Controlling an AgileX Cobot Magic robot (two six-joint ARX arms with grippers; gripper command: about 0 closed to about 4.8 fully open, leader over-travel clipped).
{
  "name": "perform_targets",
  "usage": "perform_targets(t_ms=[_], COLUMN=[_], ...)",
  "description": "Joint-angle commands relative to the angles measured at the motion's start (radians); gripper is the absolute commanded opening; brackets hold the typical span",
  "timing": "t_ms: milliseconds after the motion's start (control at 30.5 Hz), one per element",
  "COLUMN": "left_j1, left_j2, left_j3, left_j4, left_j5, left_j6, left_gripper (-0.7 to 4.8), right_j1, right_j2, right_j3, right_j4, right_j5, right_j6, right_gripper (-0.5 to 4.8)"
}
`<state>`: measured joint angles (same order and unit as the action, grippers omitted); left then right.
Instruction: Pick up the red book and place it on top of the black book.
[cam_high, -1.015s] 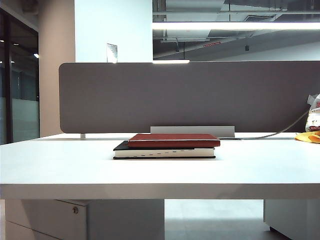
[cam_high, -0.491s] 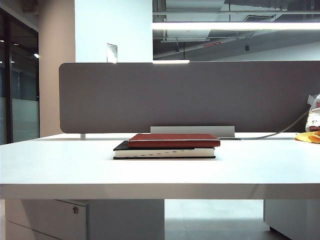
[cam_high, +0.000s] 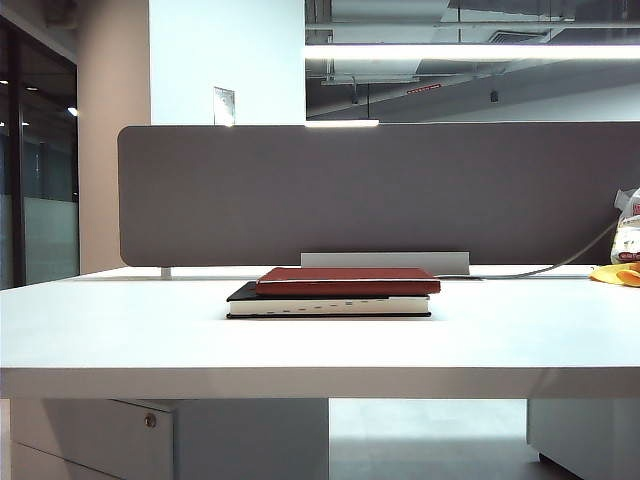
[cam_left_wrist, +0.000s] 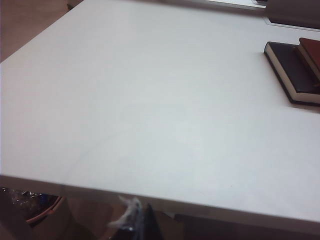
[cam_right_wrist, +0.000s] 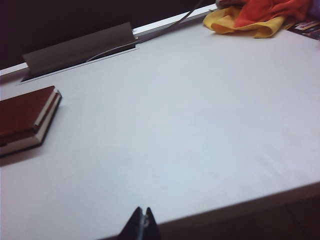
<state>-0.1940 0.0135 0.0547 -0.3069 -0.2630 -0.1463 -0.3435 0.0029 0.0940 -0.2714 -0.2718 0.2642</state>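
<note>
Exterior view first: the red book (cam_high: 347, 280) is seen lying flat on top of the black book (cam_high: 328, 305), shifted a bit to the right so the black cover's left end is left showing. Both are stacked mid-way along the white surface (cam_high: 320, 345), in front of a grey divider panel (cam_high: 380, 190). No arm is seen here. Left wrist view: the left tool (cam_left_wrist: 141, 224) is found low at the near edge of the surface, tips pressed together and nothing gripped, well apart from the stacked books, which are caught at the frame's far edge. Right wrist view: the right tool (cam_right_wrist: 141, 224) is closed tight too, nothing held, moving at the surface edge, far from the book stack. A yellow and red cloth (cam_right_wrist: 260, 17) is spotted at the far side.
</note>
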Motion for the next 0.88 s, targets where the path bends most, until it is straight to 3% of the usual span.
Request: perform_targets(t_ms=[33,360,688,884], left_j1=[0.0,0.0,0.0,0.0], left_j2=[0.0,0.0,0.0,0.0], left_j3=[0.002,0.002,0.002,0.002], left_j4=[-0.028,-0.028,-0.028,-0.028], left_j5=[-0.009,-0.01,-0.01,-0.01], left_j6=[0.004,0.004,0.004,0.004], left_gripper=[-0.06,-0.06,-0.06,-0.06], right_j1=[0.002,0.002,0.002,0.002], right_j2=[0.0,0.0,0.0,0.0], right_j3=[-0.03,-0.068,-0.068,-0.068], right_j4=[0.026,0.063,0.06,0.06], right_j5=[0.011,0.061,0.026,0.058], right_j6=[-0.005,-0.033,-0.04,-0.04], right_gripper=[-0.01,-0.01,0.22,-0.06])
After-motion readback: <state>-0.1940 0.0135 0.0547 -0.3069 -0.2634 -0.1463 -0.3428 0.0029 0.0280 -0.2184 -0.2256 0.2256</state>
